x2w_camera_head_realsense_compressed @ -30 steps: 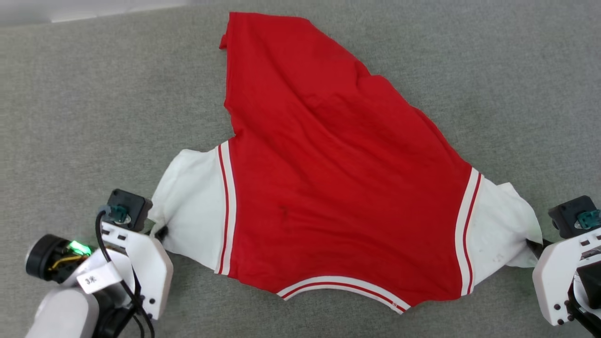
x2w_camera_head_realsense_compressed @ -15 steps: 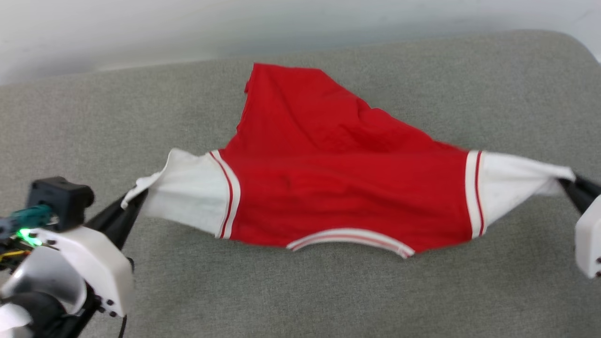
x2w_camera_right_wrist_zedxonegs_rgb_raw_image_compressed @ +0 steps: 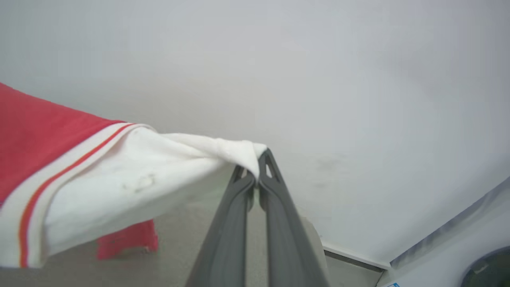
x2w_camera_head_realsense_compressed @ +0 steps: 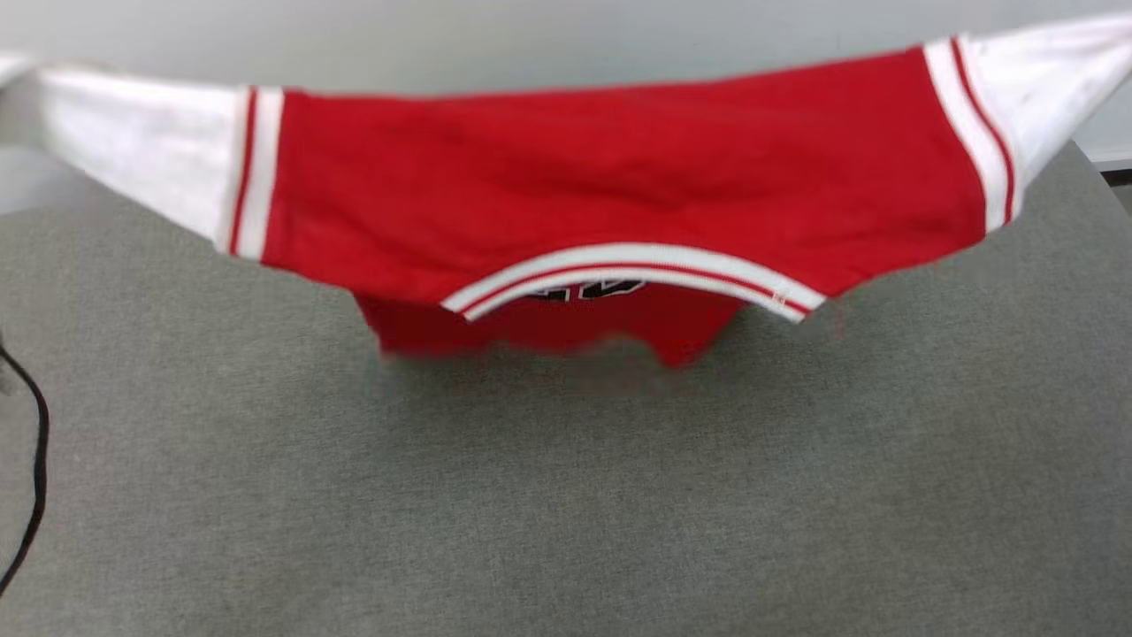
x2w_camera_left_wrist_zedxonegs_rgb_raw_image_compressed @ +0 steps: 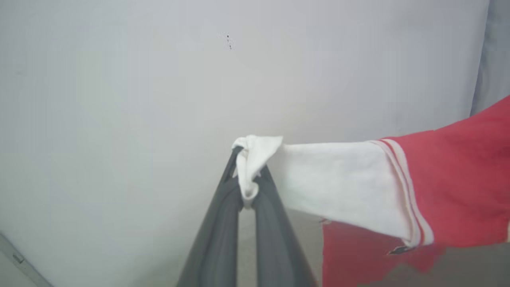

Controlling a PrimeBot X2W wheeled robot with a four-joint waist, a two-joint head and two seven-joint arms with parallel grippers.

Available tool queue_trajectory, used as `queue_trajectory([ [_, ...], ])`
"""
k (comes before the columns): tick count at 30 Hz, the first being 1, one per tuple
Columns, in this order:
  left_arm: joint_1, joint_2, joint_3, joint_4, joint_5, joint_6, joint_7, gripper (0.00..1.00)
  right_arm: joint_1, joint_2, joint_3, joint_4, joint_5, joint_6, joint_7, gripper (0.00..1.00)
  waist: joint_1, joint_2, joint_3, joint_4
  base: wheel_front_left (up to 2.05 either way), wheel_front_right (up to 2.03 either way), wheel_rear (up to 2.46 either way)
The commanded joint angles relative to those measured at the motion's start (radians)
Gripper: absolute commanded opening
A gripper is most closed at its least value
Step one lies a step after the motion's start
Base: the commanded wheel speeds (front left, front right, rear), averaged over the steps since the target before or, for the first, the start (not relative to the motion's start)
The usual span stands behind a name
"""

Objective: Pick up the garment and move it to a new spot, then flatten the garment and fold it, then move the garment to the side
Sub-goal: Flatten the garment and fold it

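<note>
A broad surface covered in grey woven fabric [x2w_camera_head_realsense_compressed: 566, 495] spreads across the foreground. Behind it rises a plain, pale grey wall [x2w_camera_head_realsense_compressed: 442, 35], softly and evenly lit. A narrow grey strip [x2w_camera_right_wrist_zedxonegs_rgb_raw_image_compressed: 354, 256] runs along its base.

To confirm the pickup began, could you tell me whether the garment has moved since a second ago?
Yes: the garment has risen from the grey surface it lay flat on, now hanging by both sleeves.
</note>
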Motion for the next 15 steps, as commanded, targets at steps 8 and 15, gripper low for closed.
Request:
queue_trajectory([
  [8,-0.228,0.024,0.031,0.032,-0.024,0.024,-0.053,0.00,-0.187,0.020,0.014,-0.026,0.015,-0.001,-0.019,0.00,0.0000,0.0000,0.041,-0.010,0.00,0.00,0.00],
  [15,-0.377,0.065,-0.003,0.106,0.033,0.050,-0.048,0.00,-0.278,0.001,0.046,0.014,-0.033,-0.001,-0.066,0.00,0.0000,0.0000,0.130,-0.015,0.00,0.00,0.00],
])
